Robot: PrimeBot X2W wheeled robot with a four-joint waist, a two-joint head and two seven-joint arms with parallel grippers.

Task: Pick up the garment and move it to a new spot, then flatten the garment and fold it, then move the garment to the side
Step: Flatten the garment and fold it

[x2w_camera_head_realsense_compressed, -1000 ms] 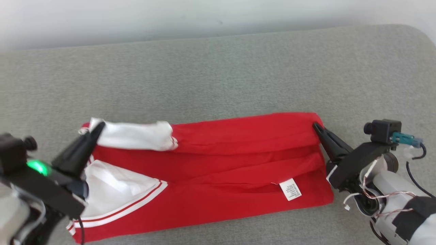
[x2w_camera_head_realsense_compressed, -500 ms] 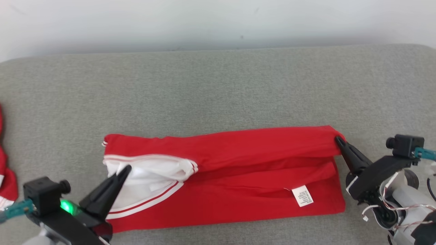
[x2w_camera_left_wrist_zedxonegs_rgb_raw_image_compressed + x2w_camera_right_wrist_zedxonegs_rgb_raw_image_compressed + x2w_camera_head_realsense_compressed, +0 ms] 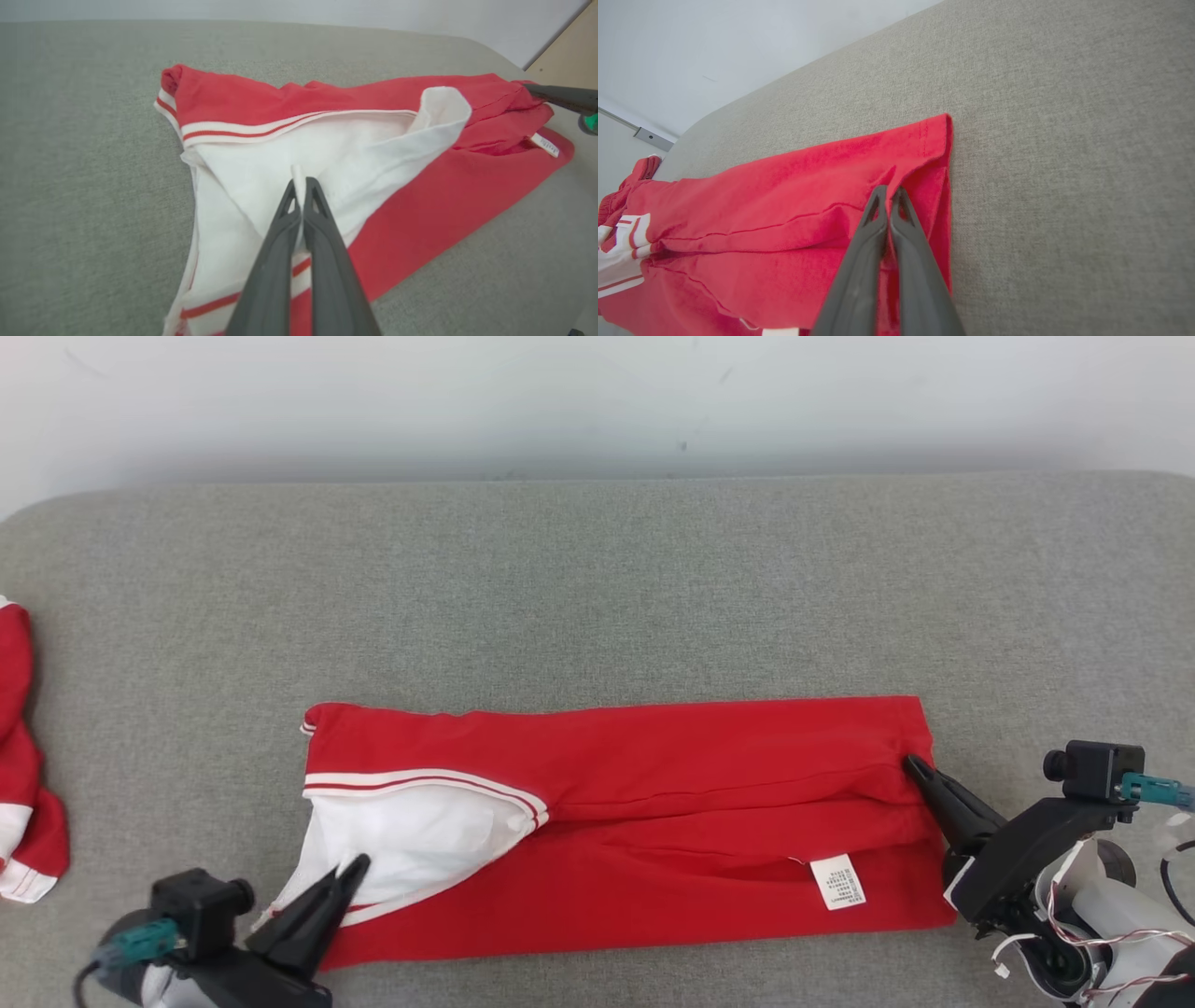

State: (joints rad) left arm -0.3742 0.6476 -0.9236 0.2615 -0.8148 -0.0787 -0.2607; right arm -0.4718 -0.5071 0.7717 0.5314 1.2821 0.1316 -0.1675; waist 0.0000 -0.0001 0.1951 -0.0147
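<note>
The garment (image 3: 653,775) is red with a white sleeve and striped trim, and it lies stretched out lengthwise on the grey cushion (image 3: 597,588). My left gripper (image 3: 359,865) is at its left end, shut on a pinch of the white sleeve cloth (image 3: 261,177), which shows between the fingertips in the left wrist view (image 3: 299,179). At the right end my right gripper (image 3: 910,763) is shut on a puckered fold of red cloth (image 3: 761,196) near the hem (image 3: 888,189). A white label (image 3: 837,882) lies near the front right corner.
Another red and white piece of clothing (image 3: 23,784) lies at the cushion's left edge. A pale wall (image 3: 597,401) runs behind the cushion. Bare grey cushion stretches behind the garment and to its right (image 3: 1064,140).
The head camera has shifted. Relative to the garment, both grippers have drawn their pinched cloth from the far corners toward the near edge, laying the far part over.
</note>
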